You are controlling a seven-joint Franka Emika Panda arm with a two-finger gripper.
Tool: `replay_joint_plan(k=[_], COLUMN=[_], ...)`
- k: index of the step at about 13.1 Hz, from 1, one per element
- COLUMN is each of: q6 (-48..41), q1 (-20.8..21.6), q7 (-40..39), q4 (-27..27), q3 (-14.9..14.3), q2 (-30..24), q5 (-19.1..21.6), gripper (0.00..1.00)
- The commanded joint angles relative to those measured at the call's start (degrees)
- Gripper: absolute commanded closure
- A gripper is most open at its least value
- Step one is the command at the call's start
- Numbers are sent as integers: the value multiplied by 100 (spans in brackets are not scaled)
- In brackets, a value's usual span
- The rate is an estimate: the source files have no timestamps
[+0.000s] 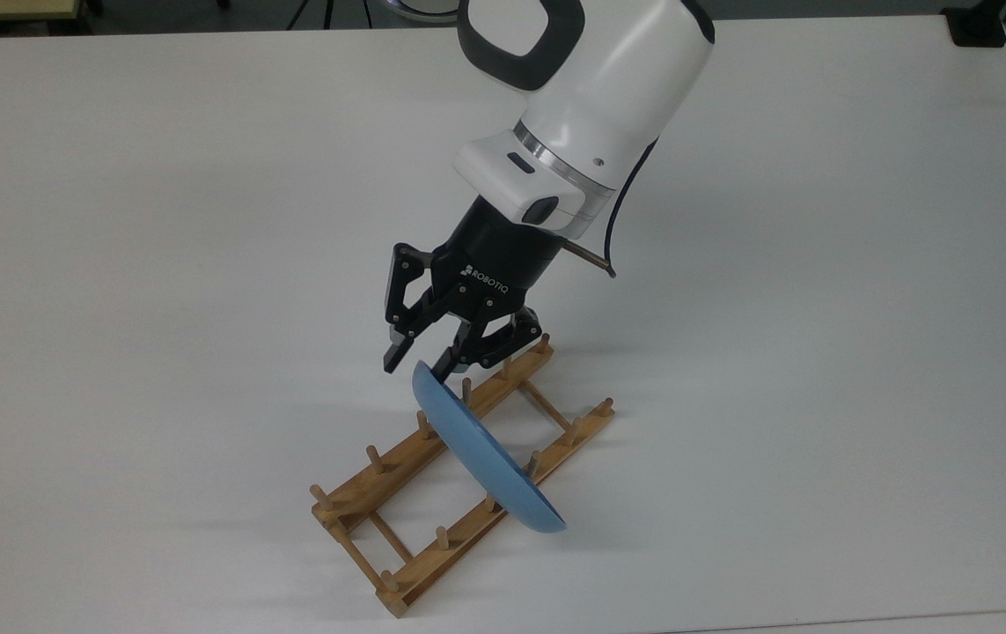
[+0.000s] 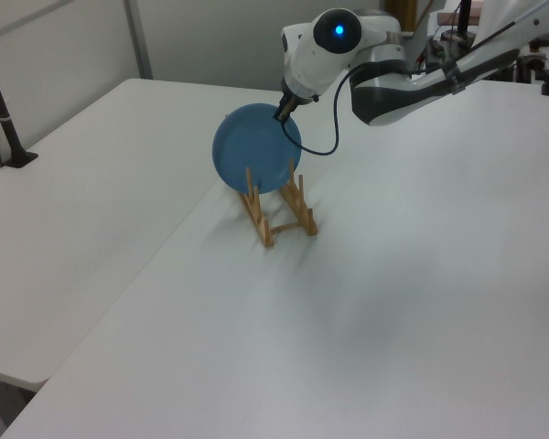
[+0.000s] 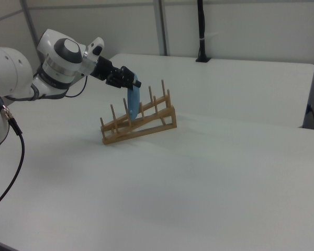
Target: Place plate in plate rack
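My end effector (image 1: 416, 363) is released, fingers spread astride the plate's (image 1: 485, 458) top rim; plate stands tilted between the rack's (image 1: 397, 519) pegs.

White worktop (image 1: 819, 352) lay bare and matte. A black post (image 2: 2, 114) stood clamped at the left view's left edge; another black post (image 3: 201, 31) rose behind it in the right view.
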Motion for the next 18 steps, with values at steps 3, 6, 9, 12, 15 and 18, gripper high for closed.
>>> replay_joint_plan(k=[3, 6, 9, 12, 15, 18], q6=[25, -27, -501, -1246, -1696, -2302], q1=[39, 21, -14, -241, -610, -1023], q7=[117, 55, -400, -1452, -2542, -3678], q4=[-96, -139, -175, -341, -814, -1482], q3=[-38, -47, -38, -90, -126, -117], q2=[-239, -537, -757, -1143, -1740, -2505], q5=[128, 970, 1831, 3385, 4660, 5419], gripper=[0, 0, 0, 0, 0, 0])
